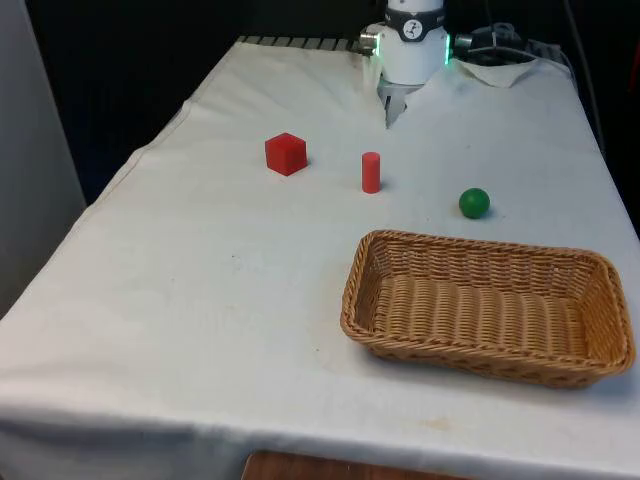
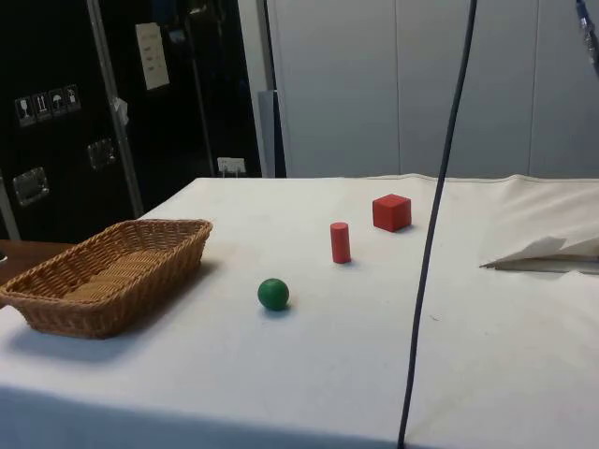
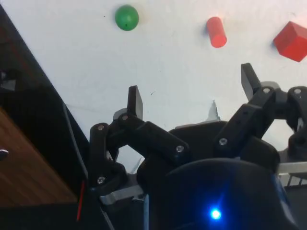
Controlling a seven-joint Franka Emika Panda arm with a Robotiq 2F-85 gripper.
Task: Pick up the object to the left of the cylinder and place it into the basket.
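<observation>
A red cube [image 1: 286, 153] sits on the white cloth [image 1: 200, 300], to the front view's left of an upright red cylinder [image 1: 371, 172], with a clear gap between the two. A green ball [image 1: 474, 203] lies on the cylinder's other side, to the front view's right and somewhat nearer the camera. The wicker basket [image 1: 600, 300] rests nearer still, on the front view's right, apart from the ball, and nothing shows inside it. In the side view the cube [image 2: 391, 212] stands beyond the cylinder [image 2: 340, 242], the ball [image 2: 273, 294] nearer, and the basket [image 2: 56, 318] off towards the table's edge. The gripper [image 3: 192, 93] hangs well above the cloth with its two fingers [image 3: 135, 101] spread wide and nothing between them; in the wrist view the cube [image 3: 291, 40], the cylinder [image 3: 216, 32] and the ball [image 3: 126, 17] all lie beyond the fingertips, seemingly well clear of them.
</observation>
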